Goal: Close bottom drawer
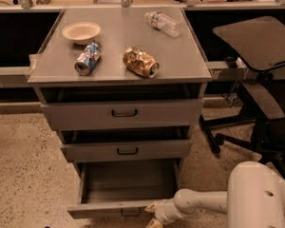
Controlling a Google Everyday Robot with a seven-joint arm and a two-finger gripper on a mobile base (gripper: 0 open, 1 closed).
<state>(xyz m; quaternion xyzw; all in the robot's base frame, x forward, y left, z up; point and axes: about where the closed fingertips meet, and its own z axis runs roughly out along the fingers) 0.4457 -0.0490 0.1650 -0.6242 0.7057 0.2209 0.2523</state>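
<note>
The bottom drawer [126,186] of the grey cabinet is pulled far out, showing a plain grey box interior. Its thin front panel [104,209] sits at the lower edge of the view, with a small dark handle [129,213] under it. My white arm [204,201] reaches in from the lower right. My gripper [152,215] is at the right end of the drawer's front panel, touching or almost touching it. Part of the gripper is cut off by the frame's bottom edge.
The mid-sized drawer [127,150] and the tallest drawer [123,113] above are nearly shut. On the cabinet top [180,61] lie a bowl [81,32], two crushed cans [88,57] [140,62] and a plastic bottle [162,23]. An office chair [259,84] stands to the right. Speckled floor [23,175] lies left.
</note>
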